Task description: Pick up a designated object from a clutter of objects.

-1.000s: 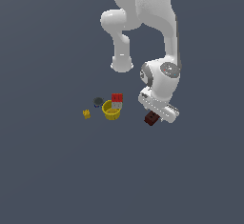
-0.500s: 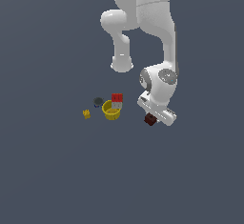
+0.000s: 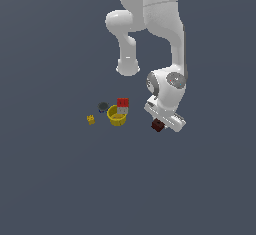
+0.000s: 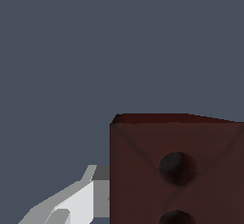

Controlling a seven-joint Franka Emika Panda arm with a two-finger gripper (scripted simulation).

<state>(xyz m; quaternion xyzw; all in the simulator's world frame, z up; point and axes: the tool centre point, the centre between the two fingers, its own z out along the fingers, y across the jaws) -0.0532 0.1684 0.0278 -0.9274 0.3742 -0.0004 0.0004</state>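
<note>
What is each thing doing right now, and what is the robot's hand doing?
Hand: down at the brown block; one finger beside it; open or shut unclear.
Brown block: close to the hand, holes showing.
Yellow bowl: upright.
Red-and-white cube: by the bowl's rim.
Tiny yellow piece: lying alone.

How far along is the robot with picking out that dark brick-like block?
Already done: the arm has reached the dark red-brown block, which sits apart from the yellow bowl and red-and-white cube. In hand: the gripper is at the block, a finger alongside it; whether it is clamped cannot be told. Left: a clear lift away from the clutter.
</note>
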